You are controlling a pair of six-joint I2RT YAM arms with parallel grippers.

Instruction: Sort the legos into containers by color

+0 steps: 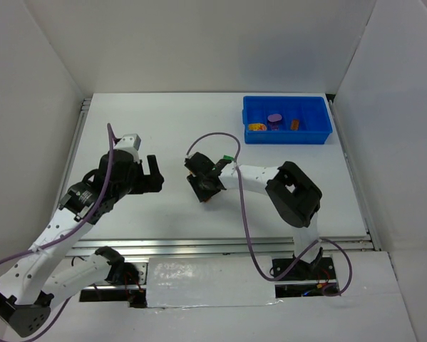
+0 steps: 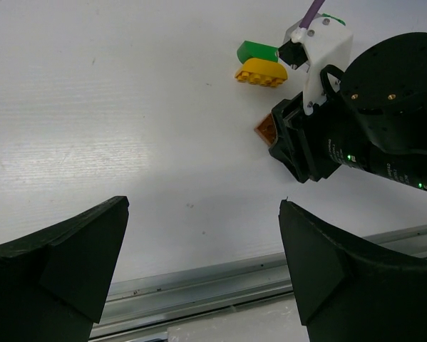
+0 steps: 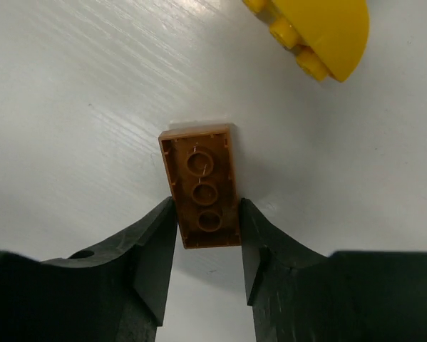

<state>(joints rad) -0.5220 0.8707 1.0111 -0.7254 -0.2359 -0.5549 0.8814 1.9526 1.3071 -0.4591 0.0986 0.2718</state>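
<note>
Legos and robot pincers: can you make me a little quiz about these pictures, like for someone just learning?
1. True or false: a purple lego lies inside the blue tray.
2. Which one sits between the fingers of the right pincer? A a red lego, B the brown lego, C a white lego.
3. Fill in: the fingers of the left pincer are wide ____.
Key: 1 true; 2 B; 3 open.
</note>
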